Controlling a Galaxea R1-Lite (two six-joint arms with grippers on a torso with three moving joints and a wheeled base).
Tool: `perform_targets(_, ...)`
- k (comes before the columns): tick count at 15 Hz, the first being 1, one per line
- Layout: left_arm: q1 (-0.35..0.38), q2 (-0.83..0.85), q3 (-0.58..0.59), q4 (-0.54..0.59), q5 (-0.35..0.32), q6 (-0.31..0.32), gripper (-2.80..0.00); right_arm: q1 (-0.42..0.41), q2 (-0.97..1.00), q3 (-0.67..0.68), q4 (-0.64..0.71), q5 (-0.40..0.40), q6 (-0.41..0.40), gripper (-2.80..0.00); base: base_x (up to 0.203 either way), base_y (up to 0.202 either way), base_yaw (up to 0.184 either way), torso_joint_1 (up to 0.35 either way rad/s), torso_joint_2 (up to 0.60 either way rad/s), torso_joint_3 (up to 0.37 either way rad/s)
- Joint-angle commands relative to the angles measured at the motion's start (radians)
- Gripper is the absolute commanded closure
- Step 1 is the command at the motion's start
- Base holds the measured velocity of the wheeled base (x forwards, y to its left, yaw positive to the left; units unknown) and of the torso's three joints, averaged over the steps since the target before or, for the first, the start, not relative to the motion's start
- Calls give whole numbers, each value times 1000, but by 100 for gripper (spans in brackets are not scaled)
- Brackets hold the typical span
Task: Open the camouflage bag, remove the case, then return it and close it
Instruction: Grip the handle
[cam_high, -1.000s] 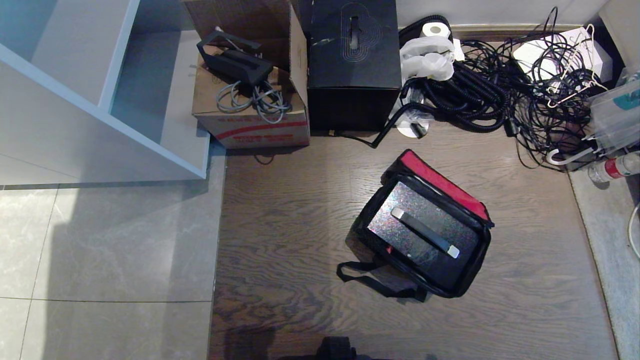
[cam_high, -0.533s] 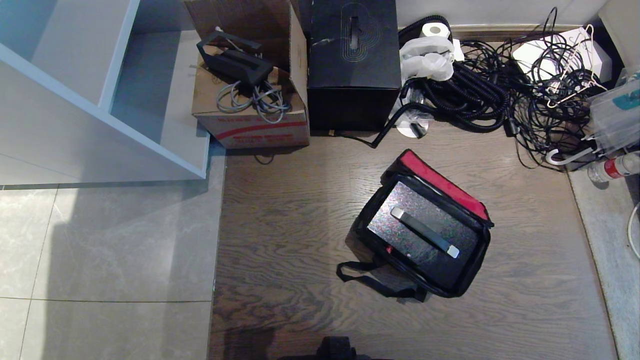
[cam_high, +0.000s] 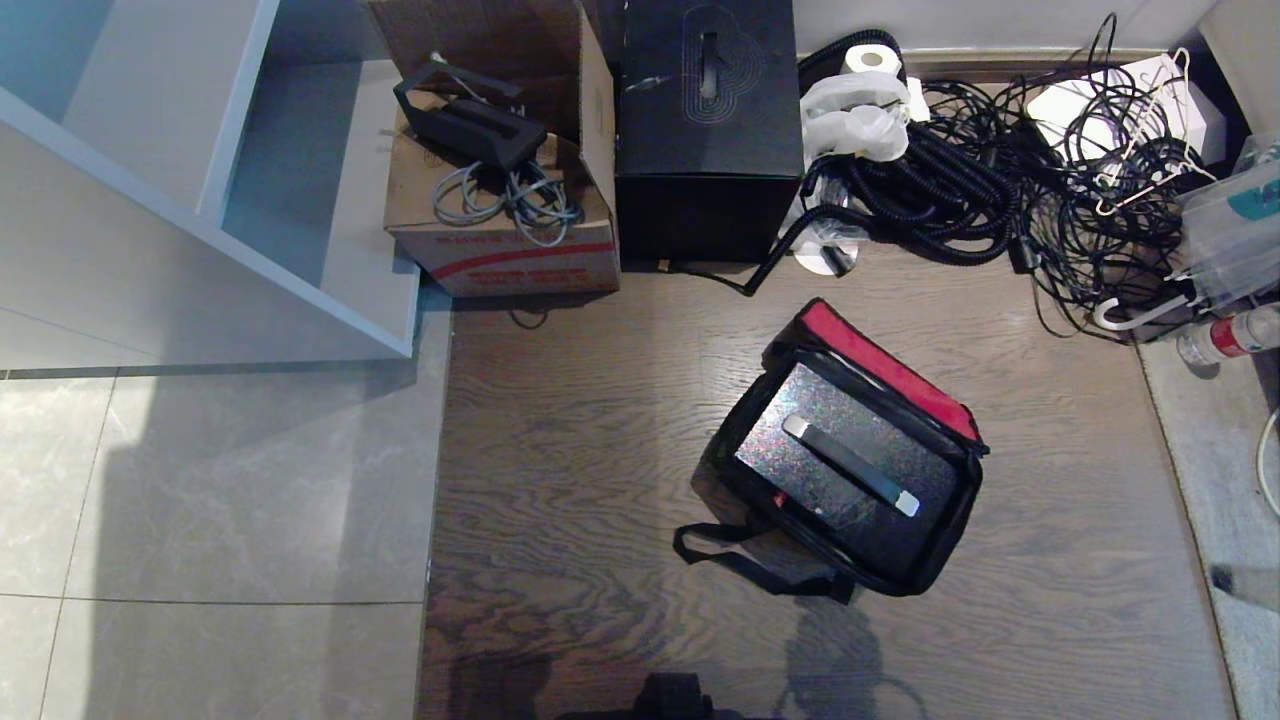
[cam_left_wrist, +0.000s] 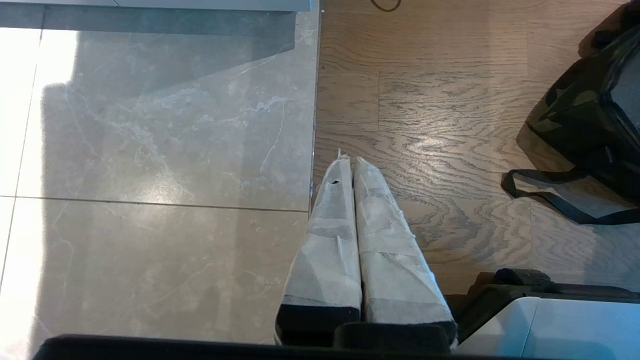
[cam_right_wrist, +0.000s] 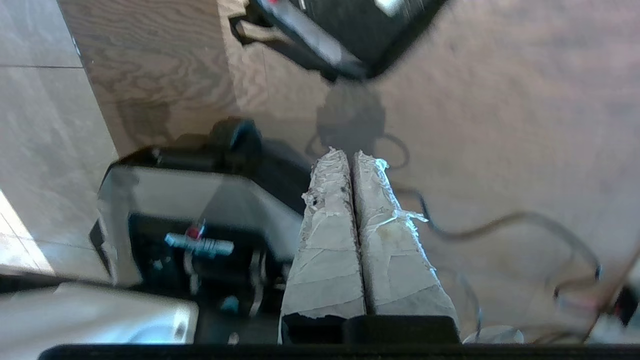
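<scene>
Dark wood floor (cam_high: 600, 480) carries the camouflage bag (cam_high: 850, 455) already unzipped, the case (cam_high: 845, 462) inside, well ahead of the clenched, empty right gripper (cam_right_wrist: 352, 155), which I reckon must next reach its handle (cam_high: 850, 465).
</scene>
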Motion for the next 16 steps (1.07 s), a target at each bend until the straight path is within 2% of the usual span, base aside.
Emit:
perform_targets(1,0,0,0,0,1,0,0,31,271,-7,-178,10,-58,0,0,0,0,0,0,0)
perform_targets(5,0,0,0,0,1,0,0,80,537,-3,-416,15,-262,0,0,0,0,0,0,0)
perform_targets(8,0,0,0,0,1,0,0,141,740,-36,-591,-19,-322,0,0,0,0,0,0,0)
perform_targets(9,0,0,0,0,1,0,0,166,794,-59,-623,-56,-331,-280,0,0,0,0,0,0)
perform_targets(11,0,0,0,0,1,0,0,223,906,-112,-679,-156,-341,-280,0,0,0,0,0,0)
perform_targets(13,0,0,0,-1,1,-1,0,273,1000,-135,-811,-199,-351,-280,0,0,0,0,0,0)
perform_targets(15,0,0,0,0,1,-2,0,299,1077,-140,-937,-228,-423,-280,0,0,0,0,0,0)
perform_targets(16,0,0,0,-2,1,0,0,307,1100,-137,-983,-288,-470,-280,0,0,0,0,0,0)
